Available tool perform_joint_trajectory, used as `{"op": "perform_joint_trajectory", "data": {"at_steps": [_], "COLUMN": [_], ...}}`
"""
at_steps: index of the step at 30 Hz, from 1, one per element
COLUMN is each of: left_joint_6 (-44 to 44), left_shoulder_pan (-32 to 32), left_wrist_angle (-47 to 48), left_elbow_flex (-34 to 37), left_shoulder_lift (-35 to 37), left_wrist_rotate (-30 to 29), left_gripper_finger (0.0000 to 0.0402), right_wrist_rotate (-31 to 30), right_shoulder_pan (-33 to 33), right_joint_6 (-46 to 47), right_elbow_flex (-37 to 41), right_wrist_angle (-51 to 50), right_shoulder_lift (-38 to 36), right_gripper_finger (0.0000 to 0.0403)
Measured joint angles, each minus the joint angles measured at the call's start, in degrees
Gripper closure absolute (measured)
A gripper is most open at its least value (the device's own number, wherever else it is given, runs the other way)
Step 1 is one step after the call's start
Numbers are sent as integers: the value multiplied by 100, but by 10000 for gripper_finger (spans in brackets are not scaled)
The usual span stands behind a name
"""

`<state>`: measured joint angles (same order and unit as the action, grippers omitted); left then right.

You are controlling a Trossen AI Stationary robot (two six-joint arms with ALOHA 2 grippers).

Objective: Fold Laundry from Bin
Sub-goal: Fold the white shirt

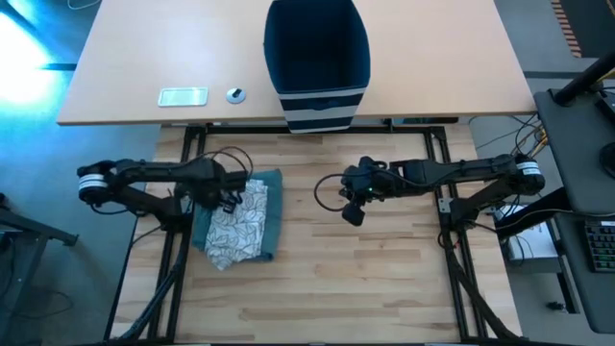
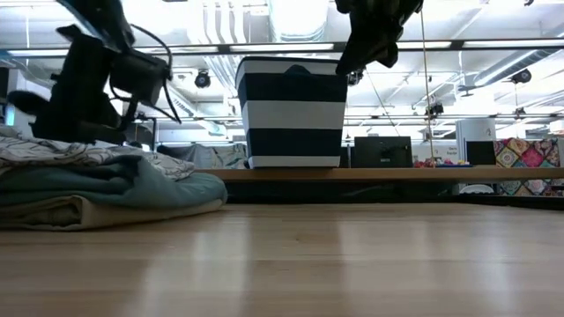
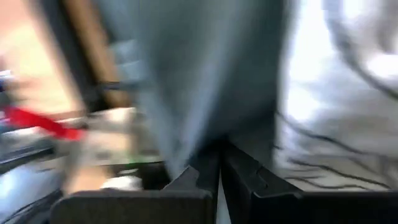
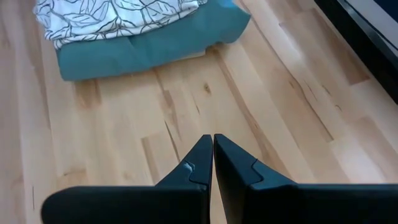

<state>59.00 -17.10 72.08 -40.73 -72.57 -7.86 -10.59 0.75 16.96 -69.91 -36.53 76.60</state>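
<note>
A folded stack of laundry lies on the wooden table's left part. A white leaf-patterned cloth (image 1: pixel 235 226) lies on top of a teal-green garment (image 1: pixel 269 216), and a beige layer (image 2: pixel 79 211) lies at the bottom. My left gripper (image 1: pixel 229 199) is at the stack's far left corner, its fingers (image 3: pixel 217 171) shut, close against the teal and white cloth. My right gripper (image 1: pixel 352 210) hangs shut and empty above bare wood, right of the stack (image 4: pixel 143 43). The navy striped bin (image 1: pixel 317 58) stands on the far table. My left gripper has its shut fingertips (image 3: pixel 199 163) right at the teal cloth (image 3: pixel 186 93) near the stack's far edge. The view is blurred, and I cannot tell whether they pinch it or only touch it.
A small white flat device (image 1: pixel 183 96) and a small round object (image 1: pixel 235 94) lie on the far table, left of the bin. Bare wood (image 1: pixel 384 279) stretches from the stack to the table's right and near edges.
</note>
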Motion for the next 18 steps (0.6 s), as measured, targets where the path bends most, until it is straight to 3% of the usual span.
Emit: {"op": "perform_joint_trajectory", "data": {"at_steps": [6, 11, 18], "left_joint_6": [-160, -454, -155], "left_shoulder_pan": [-197, -345, -100], "left_wrist_angle": [1478, 1535, 1497], "left_elbow_flex": [-544, -505, -1016], "left_shoulder_lift": [-367, -333, 386], "left_wrist_rotate": [-996, -669, -457], "left_gripper_finger": [401, 401, 401], "right_wrist_rotate": [48, 50, 49], "right_shoulder_pan": [11, 11, -41], "right_joint_6": [2, -26, -190], "right_elbow_flex": [0, 0, 72], "right_wrist_angle": [-5, -8, 514], "right_shoulder_lift": [0, 0, 199], "right_gripper_finger": [390, 390, 390]}}
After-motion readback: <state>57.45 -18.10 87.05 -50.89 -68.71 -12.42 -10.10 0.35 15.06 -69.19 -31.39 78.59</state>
